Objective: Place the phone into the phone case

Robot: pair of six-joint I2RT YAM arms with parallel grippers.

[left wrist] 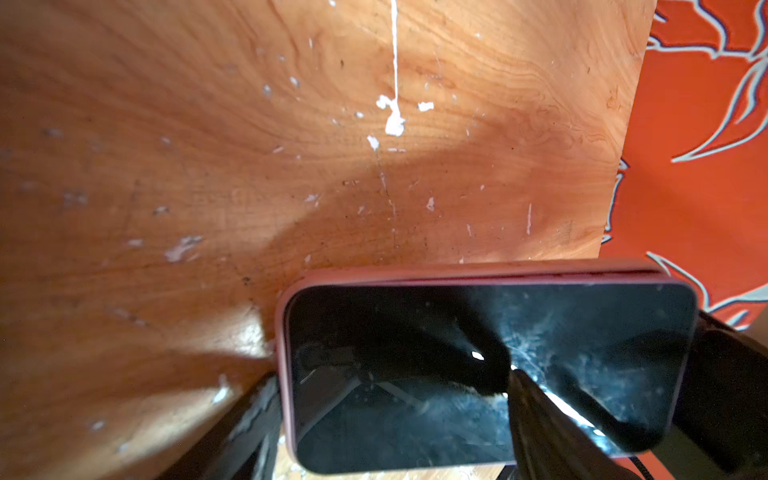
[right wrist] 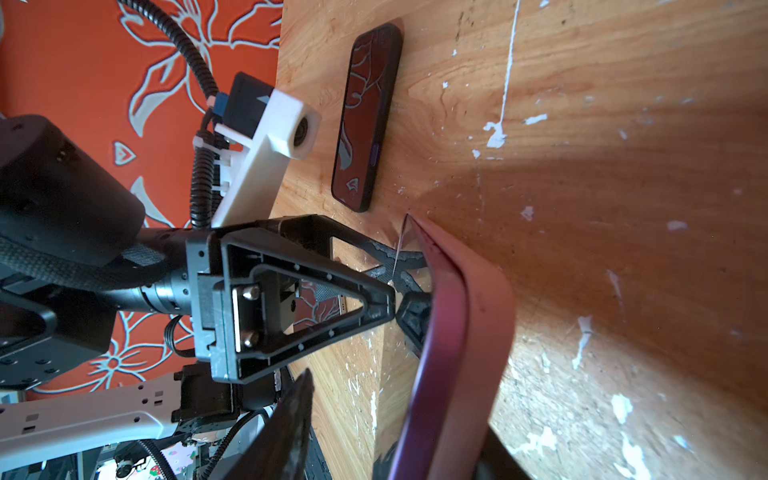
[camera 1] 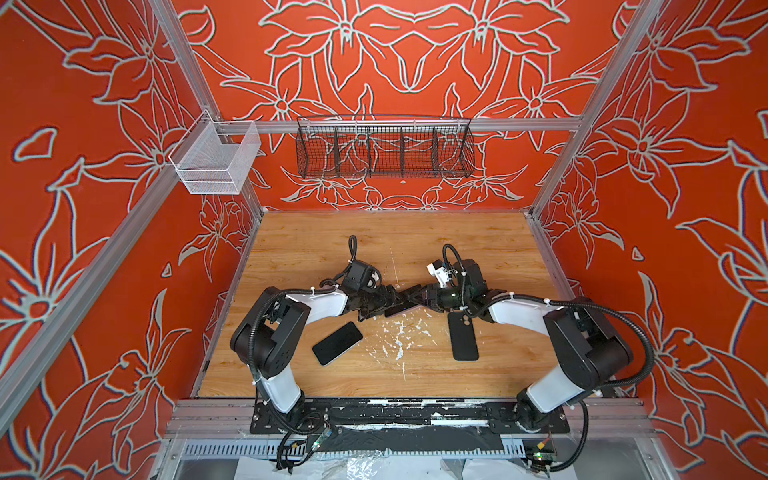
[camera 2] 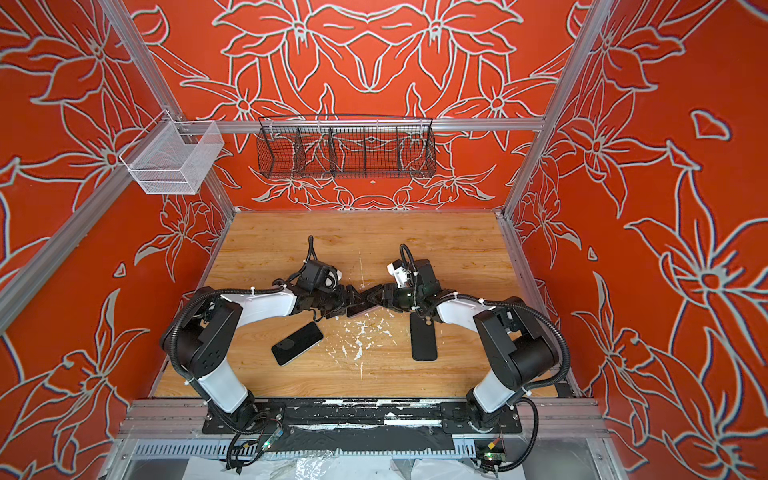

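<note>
Pink case point(right wrist: 469, 324) around the phone point(left wrist: 395, 332).
Left gripper point(camera 1: 386, 299) grasps it; right gripper point(camera 1: 415, 296) straddles its edge, grip unclear.

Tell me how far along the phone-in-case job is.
Mostly done, it seems: the phone sits inside the pink case. In hand: the left tool grips it, the right tool at its edge. Remaining: possibly pressing one rim flush, then setting it down.

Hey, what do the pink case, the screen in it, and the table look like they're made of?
Case: likely silicone or soft plastic; matte pink, rounded rim, no glare. Screen: glass, glossy; it mirrors its surroundings and shows fine scratches. Table: wood-grain board, perhaps laminate; satin sheen, with white flecks, either chips or residue.
</note>
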